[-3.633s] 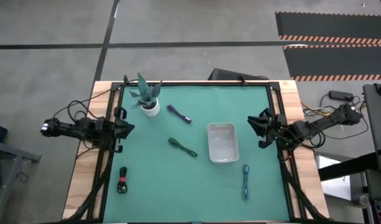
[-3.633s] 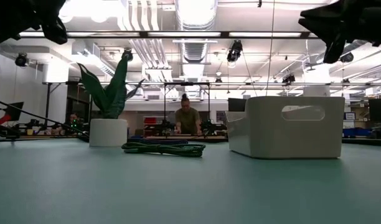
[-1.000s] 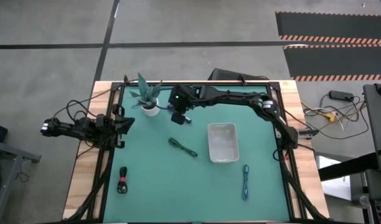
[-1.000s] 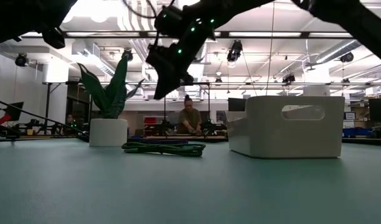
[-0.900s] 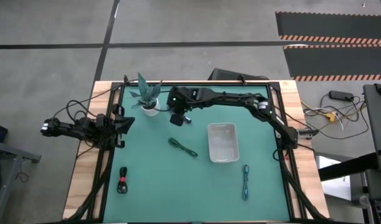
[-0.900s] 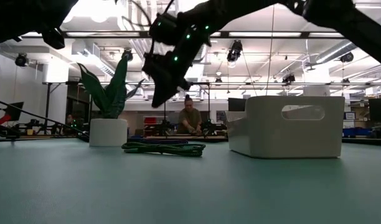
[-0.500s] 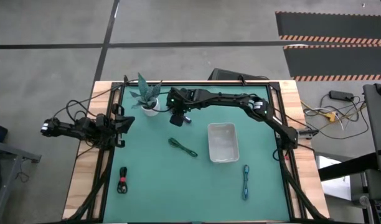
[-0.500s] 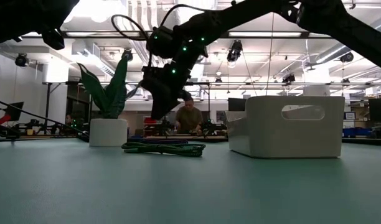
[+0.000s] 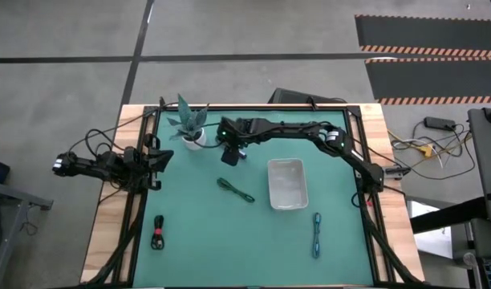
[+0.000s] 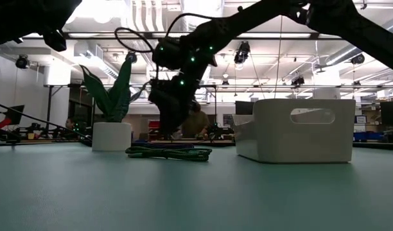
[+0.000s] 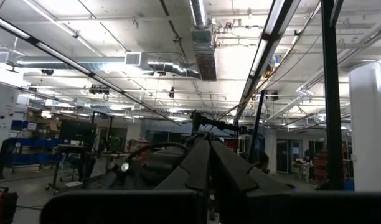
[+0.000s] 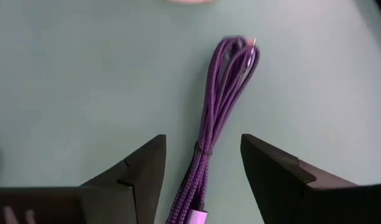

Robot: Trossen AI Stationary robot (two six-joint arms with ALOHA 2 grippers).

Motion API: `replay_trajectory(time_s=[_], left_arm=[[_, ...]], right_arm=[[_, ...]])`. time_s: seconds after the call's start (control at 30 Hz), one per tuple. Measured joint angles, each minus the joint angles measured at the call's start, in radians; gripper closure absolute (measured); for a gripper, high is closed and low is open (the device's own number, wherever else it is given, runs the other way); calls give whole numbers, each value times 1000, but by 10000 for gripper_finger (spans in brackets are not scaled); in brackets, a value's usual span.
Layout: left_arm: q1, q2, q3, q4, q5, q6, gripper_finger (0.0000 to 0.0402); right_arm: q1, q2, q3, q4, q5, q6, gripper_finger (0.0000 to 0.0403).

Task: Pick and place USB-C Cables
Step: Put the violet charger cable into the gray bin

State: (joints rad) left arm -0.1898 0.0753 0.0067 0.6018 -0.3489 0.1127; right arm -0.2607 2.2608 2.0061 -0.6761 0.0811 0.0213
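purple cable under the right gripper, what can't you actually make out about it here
- High view: the right gripper covers most of the purple cable.
- Low view: the green cable lies in front, so only a sliver shows.
- Right wrist view: its near end is cut off by the frame edge between the open fingers; contact with the mat cannot be judged.

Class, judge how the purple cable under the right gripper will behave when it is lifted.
The purple cable is a thin folded bundle, so probably light and floppy, its ends sagging. A band seems to bind it, so it should stay bunched. The open right gripper straddles it.
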Motion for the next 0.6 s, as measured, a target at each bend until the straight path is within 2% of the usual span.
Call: replay_trajectory(time_s=[0.37,0.6], left_arm=[[0,0,0,0,0,0,402],[0,0,0,0,0,0,402]], right_arm=[[0,0,-109,97,1,32,202],[-1,-1,-154,151,53,42,202]])
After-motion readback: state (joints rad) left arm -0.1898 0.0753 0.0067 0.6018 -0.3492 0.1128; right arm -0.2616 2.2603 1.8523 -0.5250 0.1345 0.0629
